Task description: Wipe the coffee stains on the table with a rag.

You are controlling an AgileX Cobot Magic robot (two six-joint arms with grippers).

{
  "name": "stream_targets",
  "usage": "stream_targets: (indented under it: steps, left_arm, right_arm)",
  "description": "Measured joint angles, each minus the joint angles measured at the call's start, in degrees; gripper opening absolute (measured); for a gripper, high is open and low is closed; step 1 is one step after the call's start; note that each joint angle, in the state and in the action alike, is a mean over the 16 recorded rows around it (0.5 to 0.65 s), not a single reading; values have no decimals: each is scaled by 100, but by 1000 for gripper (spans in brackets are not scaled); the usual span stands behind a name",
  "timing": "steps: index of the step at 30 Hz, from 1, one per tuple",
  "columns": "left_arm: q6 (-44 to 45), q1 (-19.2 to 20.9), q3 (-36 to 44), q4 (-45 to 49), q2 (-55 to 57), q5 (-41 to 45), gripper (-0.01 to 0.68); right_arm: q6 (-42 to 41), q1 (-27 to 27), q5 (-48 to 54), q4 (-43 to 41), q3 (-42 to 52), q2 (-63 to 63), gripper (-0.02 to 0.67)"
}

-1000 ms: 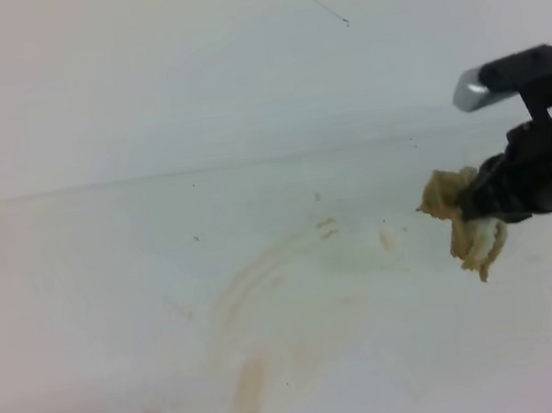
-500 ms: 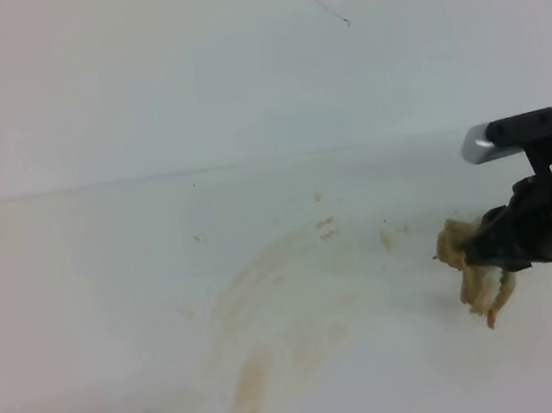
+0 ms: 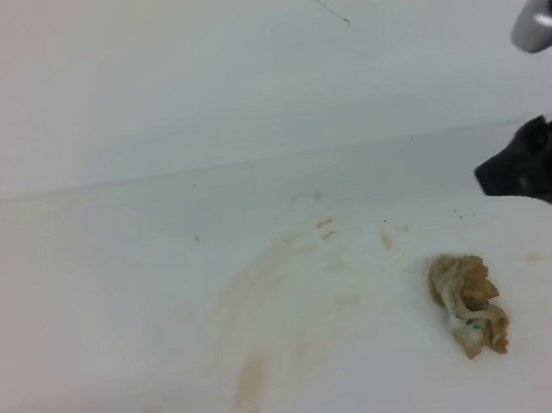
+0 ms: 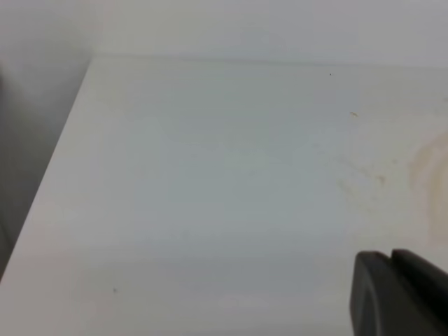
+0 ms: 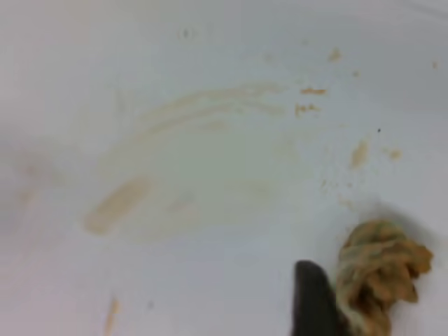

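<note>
Rag (image 3: 468, 305) below right gripper (image 3: 526, 173)

A plain white wall (image 3: 188, 66) rose behind the bench's far edge, marked by a thin dark scratch (image 3: 316, 2); soft, even light fell throughout.

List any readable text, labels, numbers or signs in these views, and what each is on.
None. No print shows on the table, the rag, or the right gripper in any view. The coffee stains and a few dark specks are the only marks. The left gripper shows only as a plain black corner.
</note>
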Motion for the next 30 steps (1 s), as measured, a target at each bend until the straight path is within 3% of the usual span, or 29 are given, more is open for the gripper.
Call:
stream_targets:
  steps: [6, 10, 20, 30]
  left_arm:
    - [0, 0, 0, 0, 0, 0, 1]
    - [0, 0, 0, 0, 0, 0, 1]
    - [0, 0, 0, 0, 0, 0, 0]
    - [0, 0, 13, 0, 0, 0, 0]
  right_arm:
    - [335, 0, 716, -553, 24, -1294, 97]
    - [786, 0, 692, -968, 400, -2259, 13]
    - [1980, 0, -693, -1747, 1998, -4121, 3]
    - [2277, 0, -1078, -1906, 2697, -4541, 1]
